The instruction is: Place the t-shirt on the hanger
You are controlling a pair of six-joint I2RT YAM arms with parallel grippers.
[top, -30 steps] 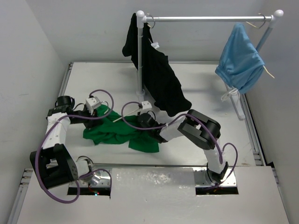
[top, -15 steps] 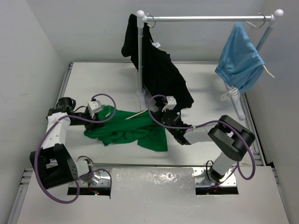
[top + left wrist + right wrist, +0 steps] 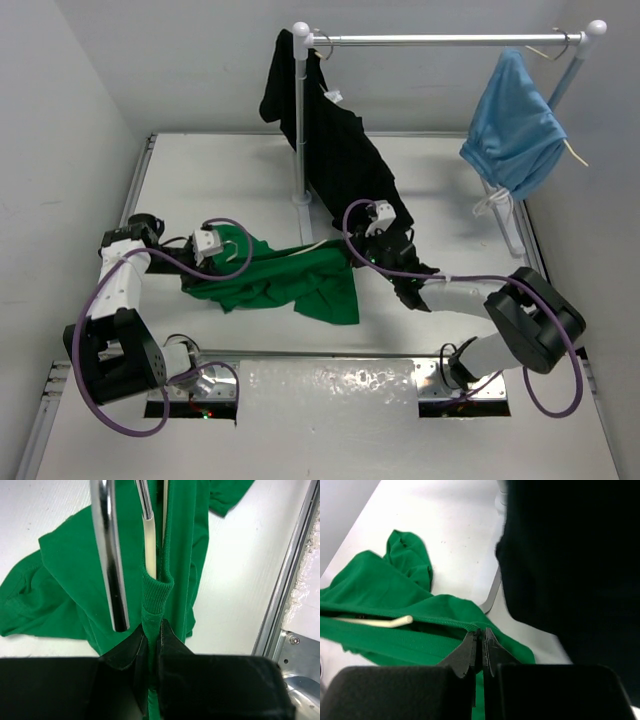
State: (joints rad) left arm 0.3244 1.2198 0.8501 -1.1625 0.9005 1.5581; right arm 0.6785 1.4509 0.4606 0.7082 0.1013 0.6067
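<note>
The green t-shirt (image 3: 285,282) lies on the table, its neck edge pulled taut between my two grippers. My left gripper (image 3: 226,256) is shut on the ribbed collar (image 3: 156,592) at the shirt's left end. My right gripper (image 3: 357,250) is shut on the shirt's edge (image 3: 445,621) at the right end, just under the black garment. The cream hanger (image 3: 312,245) is inside the shirt; only its metal hook and a piece of its arm show. In the left wrist view its rod (image 3: 149,545) enters the collar, and in the right wrist view its rounded end (image 3: 385,622) pokes out.
A clothes rack (image 3: 440,40) stands at the back with a black garment (image 3: 340,150) hanging low over the right gripper and a light-blue garment (image 3: 515,125) at its right end. The shiny metal bar (image 3: 110,555) is the hanger's hook. The rack post (image 3: 299,120) stands behind the shirt.
My right gripper has moved right, under the black garment, drawing the shirt's edge out with it. My left gripper has shifted slightly and stays shut on the collar.
</note>
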